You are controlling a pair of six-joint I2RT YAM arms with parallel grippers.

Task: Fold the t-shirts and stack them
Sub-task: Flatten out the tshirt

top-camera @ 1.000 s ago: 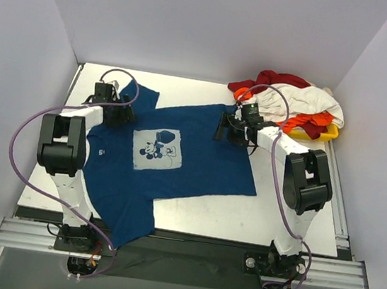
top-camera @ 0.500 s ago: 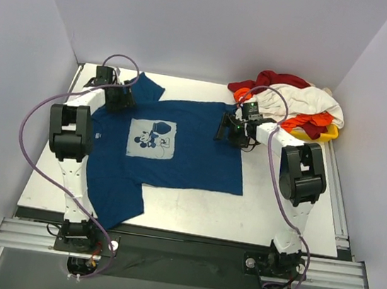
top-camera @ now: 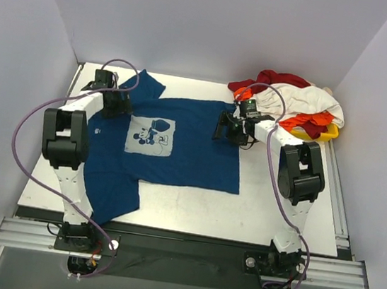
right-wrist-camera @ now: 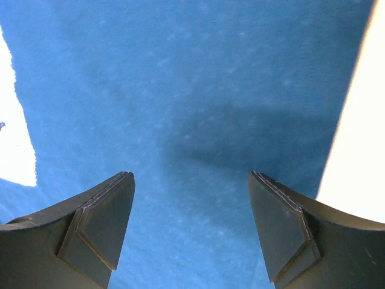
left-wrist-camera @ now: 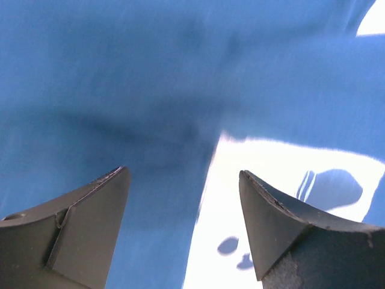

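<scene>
The dark blue t-shirt (top-camera: 192, 151) lies spread flat on the table, its pale square cartoon print (top-camera: 150, 135) facing up. One lower corner hangs over the near table edge at the left. My left gripper (top-camera: 115, 103) hovers over the shirt's far left shoulder. In the left wrist view it (left-wrist-camera: 183, 171) is open above blue cloth (left-wrist-camera: 120, 90) and the pale print (left-wrist-camera: 271, 174). My right gripper (top-camera: 222, 129) is at the shirt's far right edge. The right wrist view shows it (right-wrist-camera: 190, 174) open over blue cloth (right-wrist-camera: 198, 90), with nothing between its fingers. More t-shirts (top-camera: 292, 100), dark red, white and orange, are heaped at the back right.
A yellow tray (top-camera: 329, 134) sticks out from under the heap of shirts at the back right. White walls close in the table on three sides. Bare tabletop (top-camera: 278, 205) shows to the right of the blue shirt and in front of it.
The blue shirt has slid toward the far left and lies flatter, with less of it hanging over the near edge. My left arm moved back with it.
</scene>
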